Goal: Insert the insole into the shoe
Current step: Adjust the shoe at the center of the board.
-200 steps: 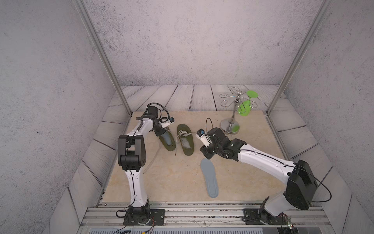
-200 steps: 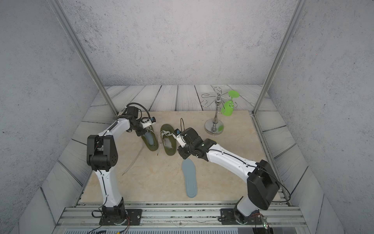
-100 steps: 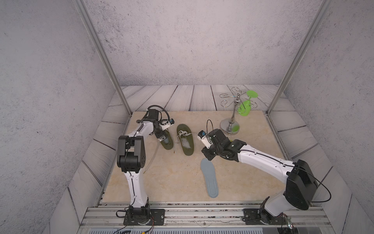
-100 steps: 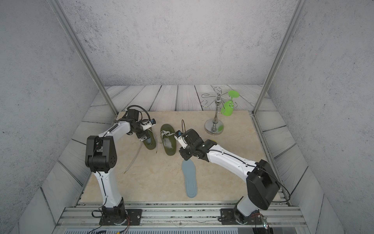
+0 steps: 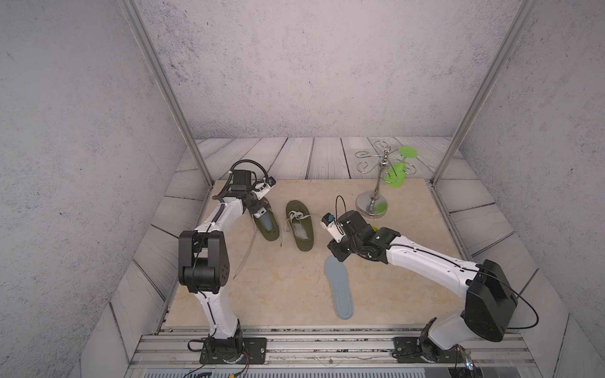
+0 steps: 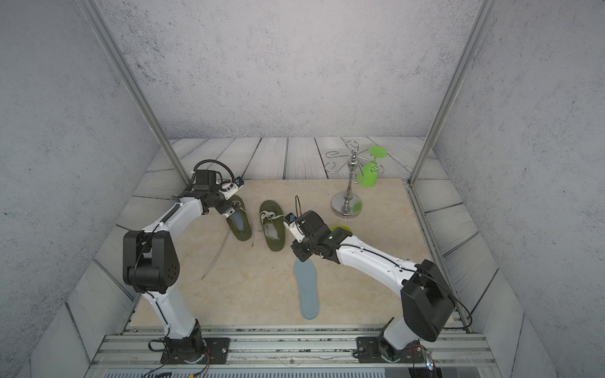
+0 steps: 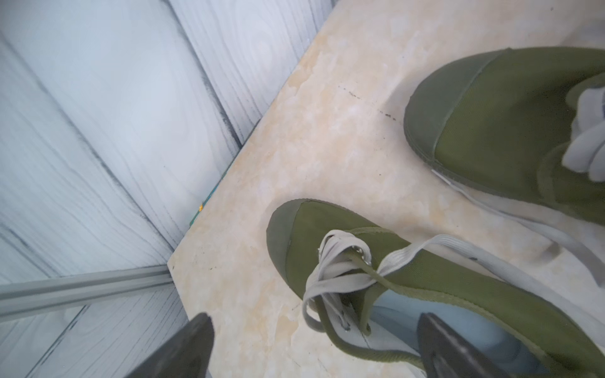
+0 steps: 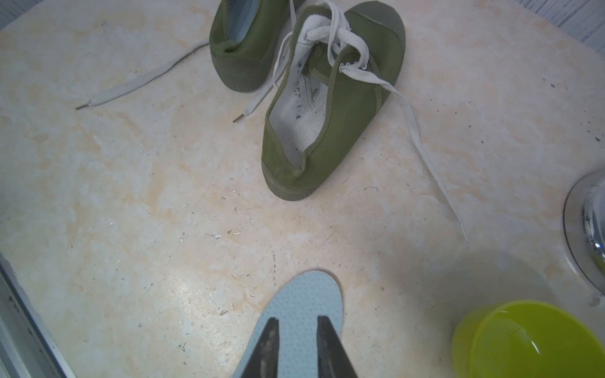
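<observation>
Dimpled oblong insole (image 8: 302, 296), olive canvas shoe (image 8: 355, 108)

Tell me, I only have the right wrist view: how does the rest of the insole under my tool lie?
Observer: Flat on the table. The insole runs from the right tool toward the mounting rail.
Operator: And the left arm?
Observer: The left tool is open, with one finger over the mouth of the shoe beside it.
Operator: That chrome base at my edge?
Observer: It belongs to a stand with a green glass hanging from a hook.
</observation>
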You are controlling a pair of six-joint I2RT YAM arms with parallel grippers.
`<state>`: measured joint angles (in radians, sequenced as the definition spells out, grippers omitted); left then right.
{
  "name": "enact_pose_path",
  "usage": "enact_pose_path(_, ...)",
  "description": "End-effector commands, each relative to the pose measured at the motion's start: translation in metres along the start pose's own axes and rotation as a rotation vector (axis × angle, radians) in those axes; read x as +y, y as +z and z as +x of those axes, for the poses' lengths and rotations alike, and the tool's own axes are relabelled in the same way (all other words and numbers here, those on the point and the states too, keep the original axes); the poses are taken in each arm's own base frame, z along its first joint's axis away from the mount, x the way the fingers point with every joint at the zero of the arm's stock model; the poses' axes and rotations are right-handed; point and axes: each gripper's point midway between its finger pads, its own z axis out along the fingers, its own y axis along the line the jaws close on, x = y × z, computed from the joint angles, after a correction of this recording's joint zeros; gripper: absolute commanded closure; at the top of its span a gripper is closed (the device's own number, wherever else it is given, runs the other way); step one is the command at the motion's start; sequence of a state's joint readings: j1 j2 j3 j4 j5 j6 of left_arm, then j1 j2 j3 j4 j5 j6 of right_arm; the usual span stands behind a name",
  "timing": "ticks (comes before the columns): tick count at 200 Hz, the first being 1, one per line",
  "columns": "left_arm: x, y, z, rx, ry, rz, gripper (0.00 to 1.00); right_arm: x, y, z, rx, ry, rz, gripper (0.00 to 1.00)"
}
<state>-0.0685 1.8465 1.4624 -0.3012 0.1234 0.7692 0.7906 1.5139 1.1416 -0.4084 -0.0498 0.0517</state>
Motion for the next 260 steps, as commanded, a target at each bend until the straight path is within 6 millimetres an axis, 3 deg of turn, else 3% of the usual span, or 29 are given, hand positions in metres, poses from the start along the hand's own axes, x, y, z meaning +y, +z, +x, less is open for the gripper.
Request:
enact_pose_path(1,0.011,-0.011,-0.009,-0.062,-0.103,-0.063,0.01,-0.003,-0.017,-0.003,-0.036,0.011,0.019,0.76)
enact_pose_path(16,0.011,-0.018,-0.014,-0.088,-0.139,-0.063,0.01,-0.004,-0.02,-0.002,-0.041,0.014,0.023,0.76)
enact_pose_path(45,0.036,-0.028,-0.007,-0.009,-0.277,-0.159,0.01,-0.006,-0.023,0.004,-0.038,0.015,0.032,0.76)
enact_pose_path(77,0.035,-0.036,0.007,0.062,-0.374,-0.155,0.01,-0.007,-0.02,0.01,-0.026,0.025,0.038,0.75)
enact_pose_path(120,0.023,-0.054,0.003,0.002,-0.517,-0.094,0.01,-0.013,-0.014,0.01,-0.016,0.05,0.068,0.75)
enact_pose_path(158,0.017,-0.056,0.004,0.021,-0.659,-0.022,0.05,-0.015,-0.016,0.006,-0.023,0.061,0.083,0.74)
enact_pose_path(175,0.012,-0.052,0.004,0.029,-0.725,0.042,0.13,-0.017,-0.016,0.006,-0.023,0.056,0.093,0.74)
enact_pose_path(202,-0.001,-0.037,0.01,0.091,-0.806,0.148,0.41,-0.018,-0.014,0.006,-0.017,0.052,0.093,0.74)
enact_pose_path(221,-0.014,-0.025,0.011,0.096,-0.809,0.216,0.55,-0.019,-0.011,0.006,-0.009,0.053,0.085,0.74)
enact_pose_path(260,-0.022,-0.011,0.013,0.099,-0.866,0.248,0.75,-0.023,-0.006,0.002,-0.006,0.053,0.082,0.74)
